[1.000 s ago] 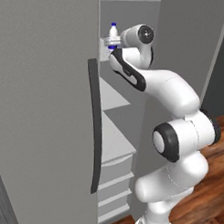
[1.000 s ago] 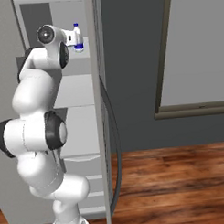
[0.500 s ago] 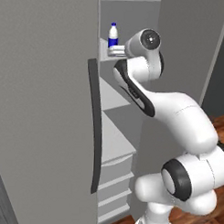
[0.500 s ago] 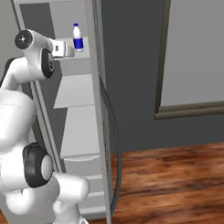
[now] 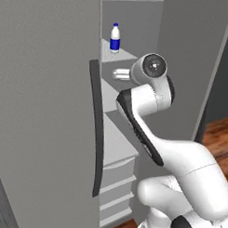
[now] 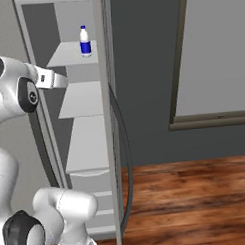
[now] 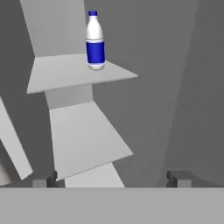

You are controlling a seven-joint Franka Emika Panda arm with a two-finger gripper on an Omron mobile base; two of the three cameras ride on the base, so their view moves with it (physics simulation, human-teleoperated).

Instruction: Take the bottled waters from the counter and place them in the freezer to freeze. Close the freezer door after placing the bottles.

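Note:
A white water bottle (image 5: pixel 115 39) (image 6: pixel 84 42) (image 7: pixel 95 43) with a blue label stands upright on the top shelf (image 7: pixel 65 72) of the open light-grey freezer (image 6: pixel 81 101). My gripper (image 5: pixel 116 74) (image 6: pixel 64 80) (image 7: pixel 113 178) hangs below and in front of that shelf, apart from the bottle, open and holding nothing. The freezer door (image 5: pixel 41 108) stands open on the left, its long dark bar handle (image 5: pixel 96 134) (image 6: pixel 124 144) facing the arm. The teal-green bottle and the counter are out of view.
Two lower pale shelves (image 6: pixel 85 146) and white drawers (image 5: pixel 118 181) sit under the gripper. The second grey door panel (image 5: pixel 192 67) flanks the opening on the right. Wooden floor (image 6: pixel 197 192) and a dark wall with a framed grey panel (image 6: pixel 217 56) lie to the right.
My gripper let go of the blue-labelled bottle and drew back and down from the top shelf. The bottle stays upright where it was set.

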